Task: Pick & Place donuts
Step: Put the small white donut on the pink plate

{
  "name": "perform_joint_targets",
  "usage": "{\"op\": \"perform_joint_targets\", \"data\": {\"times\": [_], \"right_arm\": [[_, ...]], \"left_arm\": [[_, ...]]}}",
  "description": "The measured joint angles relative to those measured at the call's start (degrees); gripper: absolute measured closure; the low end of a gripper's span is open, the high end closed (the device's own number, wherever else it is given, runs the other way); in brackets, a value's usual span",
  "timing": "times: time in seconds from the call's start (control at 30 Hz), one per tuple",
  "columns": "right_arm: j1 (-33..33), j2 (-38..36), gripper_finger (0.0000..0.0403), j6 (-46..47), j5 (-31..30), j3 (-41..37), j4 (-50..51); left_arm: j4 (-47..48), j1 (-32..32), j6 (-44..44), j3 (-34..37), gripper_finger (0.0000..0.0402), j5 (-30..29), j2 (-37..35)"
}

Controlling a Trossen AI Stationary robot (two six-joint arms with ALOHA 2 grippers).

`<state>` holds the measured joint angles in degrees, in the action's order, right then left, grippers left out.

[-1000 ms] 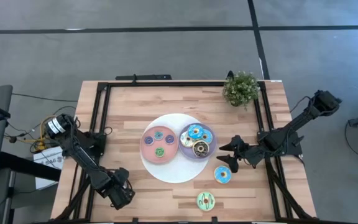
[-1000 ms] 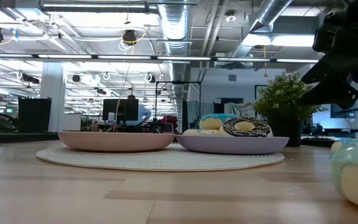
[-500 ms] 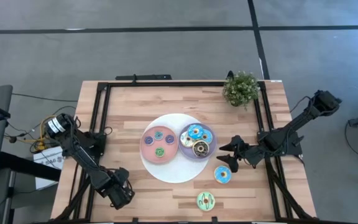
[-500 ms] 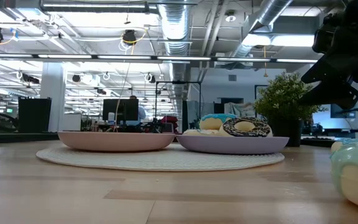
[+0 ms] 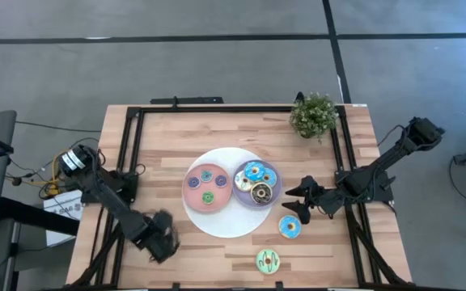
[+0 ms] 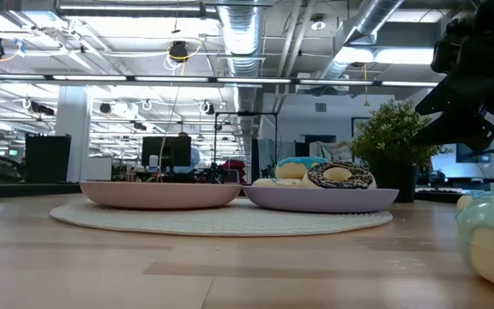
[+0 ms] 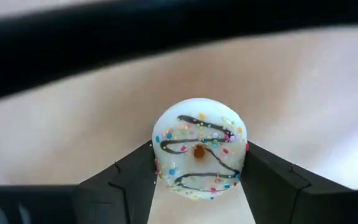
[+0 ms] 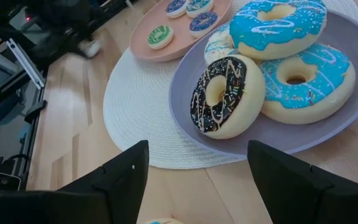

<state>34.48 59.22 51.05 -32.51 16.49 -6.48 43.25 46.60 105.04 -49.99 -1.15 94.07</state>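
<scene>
Carrying a small white donut (image 7: pixel 199 148) pinched between its fingers, the left gripper (image 5: pixel 158 237) hangs over the desk's (image 5: pixel 168 137) front left; keep it level toward the pink plate (image 5: pixel 208 187). The right gripper (image 5: pixel 298 200), spread and empty, waits beside the purple plate (image 8: pixel 328 127).

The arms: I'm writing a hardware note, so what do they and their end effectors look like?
Both are slim, dark, jointed arms. The left end effector has two matte black angular fingers with stepped edges; the right end effector has similar broad black fingers.
</scene>
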Motion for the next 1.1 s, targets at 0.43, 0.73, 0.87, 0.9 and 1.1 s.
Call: {"op": "perform_joint_targets", "data": {"times": [0.43, 0.73, 0.87, 0.9, 1.1], "right_arm": [[0.00, 0.02, 0.0138, -0.40, -0.18, 0.00, 0.02], [-0.01, 0.02, 0.0138, -0.46, -0.16, 0.00, 0.37], [0.00, 0.02, 0.0138, -0.47, -0.15, 0.00, 0.48], [0.00, 0.02, 0.0138, -0.48, -0.15, 0.00, 0.48], [0.00, 0.02, 0.0138, -0.48, -0.13, 0.00, 0.48]], "left_arm": [[-3.17, -25.66, -36.39, -0.16, 0.0200, -14.52, -10.38], [-9.86, -36.04, -48.49, -0.21, 0.0200, -8.32, -5.61], [-9.90, -36.31, -48.53, -0.21, 0.0200, -3.52, -2.77], [-10.18, -36.26, -48.53, -0.21, 0.0200, -2.75, -2.29], [-10.66, -36.42, -48.69, -0.21, 0.0200, -2.75, -2.11]]}}
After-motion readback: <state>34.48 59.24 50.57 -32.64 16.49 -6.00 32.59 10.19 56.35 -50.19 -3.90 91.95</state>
